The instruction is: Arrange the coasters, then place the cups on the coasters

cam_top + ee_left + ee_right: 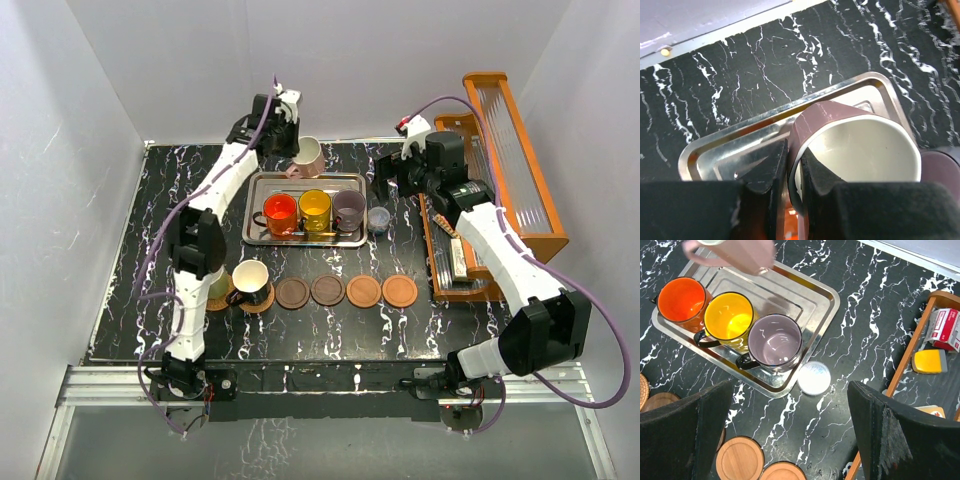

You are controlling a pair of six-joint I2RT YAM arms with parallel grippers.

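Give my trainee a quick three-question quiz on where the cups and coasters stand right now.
1. True or false: the left gripper is shut on the pink cup.
2. Leaving out the held one, how many cups stand in the tray?
3. How many coasters are bare? A two, B four, C six.

Key: 1 true; 2 three; 3 B.
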